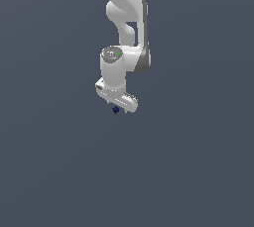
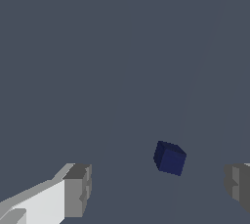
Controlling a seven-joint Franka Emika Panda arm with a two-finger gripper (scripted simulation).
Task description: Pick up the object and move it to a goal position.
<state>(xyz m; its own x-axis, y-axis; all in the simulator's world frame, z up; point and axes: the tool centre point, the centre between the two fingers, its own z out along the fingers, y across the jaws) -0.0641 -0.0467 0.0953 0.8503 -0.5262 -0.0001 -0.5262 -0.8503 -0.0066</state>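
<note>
The object is a tiny dark navy-blue cube (image 1: 115,109) on the flat grey surface. In the exterior view it peeks out just below the white gripper (image 1: 119,105), which hangs over it. In the wrist view the cube (image 2: 170,158) lies beyond and between the two grey fingertips (image 2: 78,190), nearer the other fingertip (image 2: 239,184). The gripper (image 2: 157,189) is open wide and holds nothing. The fingers do not touch the cube.
The white arm (image 1: 128,18) comes down from the top of the exterior view. The grey floor (image 1: 59,171) is uniform all around, with no other object in sight.
</note>
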